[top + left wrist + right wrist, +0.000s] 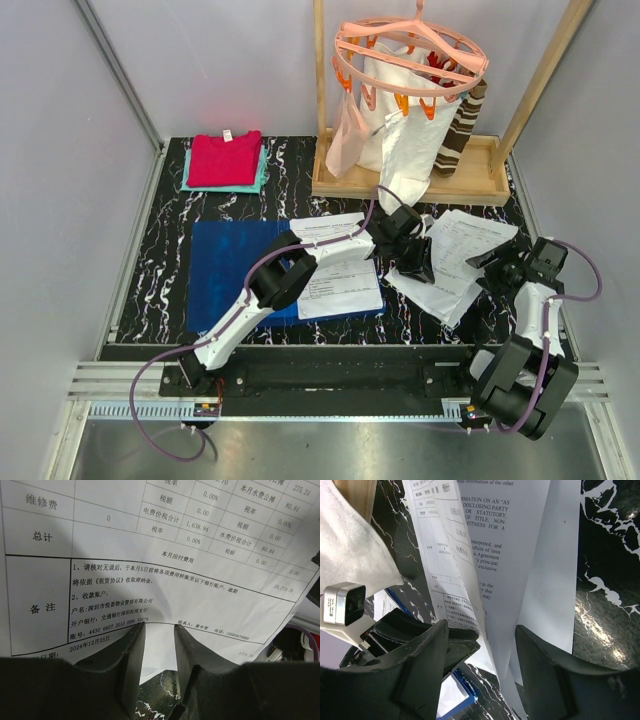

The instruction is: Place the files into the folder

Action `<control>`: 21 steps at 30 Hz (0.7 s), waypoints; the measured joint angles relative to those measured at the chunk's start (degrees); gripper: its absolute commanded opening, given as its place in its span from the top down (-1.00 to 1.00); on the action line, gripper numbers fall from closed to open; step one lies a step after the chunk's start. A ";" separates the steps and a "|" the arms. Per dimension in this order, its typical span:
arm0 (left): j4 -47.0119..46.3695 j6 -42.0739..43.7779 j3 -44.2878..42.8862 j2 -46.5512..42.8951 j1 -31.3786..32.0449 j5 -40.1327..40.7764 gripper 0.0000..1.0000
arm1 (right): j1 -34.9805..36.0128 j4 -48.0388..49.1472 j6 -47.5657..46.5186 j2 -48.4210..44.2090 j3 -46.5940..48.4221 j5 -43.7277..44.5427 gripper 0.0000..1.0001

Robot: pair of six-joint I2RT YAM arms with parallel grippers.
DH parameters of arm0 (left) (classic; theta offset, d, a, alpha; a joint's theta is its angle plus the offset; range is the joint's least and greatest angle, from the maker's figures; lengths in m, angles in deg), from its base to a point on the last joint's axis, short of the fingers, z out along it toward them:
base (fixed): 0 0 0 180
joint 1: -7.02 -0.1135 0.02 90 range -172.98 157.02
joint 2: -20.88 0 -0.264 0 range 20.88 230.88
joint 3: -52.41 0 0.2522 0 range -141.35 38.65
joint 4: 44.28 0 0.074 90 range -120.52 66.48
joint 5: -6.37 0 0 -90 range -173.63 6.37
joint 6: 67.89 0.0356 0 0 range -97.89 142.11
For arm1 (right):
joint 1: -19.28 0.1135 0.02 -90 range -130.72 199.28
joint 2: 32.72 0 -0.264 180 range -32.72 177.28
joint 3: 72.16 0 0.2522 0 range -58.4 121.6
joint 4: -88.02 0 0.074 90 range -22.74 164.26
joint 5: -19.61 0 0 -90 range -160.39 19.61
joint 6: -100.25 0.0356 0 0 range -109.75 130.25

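2 sets of fingers crowd 1 loose pile, and that is where I'd expect trouble.

Nearest me, the right arm (535,320) rises from its base and folds inward, wrist low over the bench (165,300). The right fingers (420,665) are spread wide, with the overlapping edges of the files (462,255) lying between them and nothing pinched. If they close here, I reckon they'd catch several sheets at once and crease them.

Further in, the left arm (260,295) stretches diagonally across the folder (235,270) to the pile's left edge. The left fingers (132,650) stand with a narrow gap between them, tips right at the edge of a raised, curling printed sheet. That gap looks too wide for them to be pinching anything so thin. A push forward could buckle the sheet instead of catching it. If both arms take hold of the same paper, it could tear.

The blue folder lies flat, left of centre. 1 sheet (340,285) rests on its right side, under the left arm, so a low sweep back might drag that sheet off.

Beyond, white cloth (400,175) hangs close to the left wrist and could snag it.
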 measured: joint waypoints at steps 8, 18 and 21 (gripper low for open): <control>0.02 0.17 0.00 0.04 0.00 -0.11 0.29 | 0.00 -2.21 -1.14 -1.33 1.86 2.10 -0.40; -0.02 0.48 0.00 0.11 -0.11 -0.48 0.30 | 0.00 -0.61 -3.76 4.63 4.83 6.08 -0.45; -0.07 0.59 0.00 0.11 -0.11 -0.59 0.31 | 0.00 -0.37 -3.98 5.51 4.83 6.21 -0.46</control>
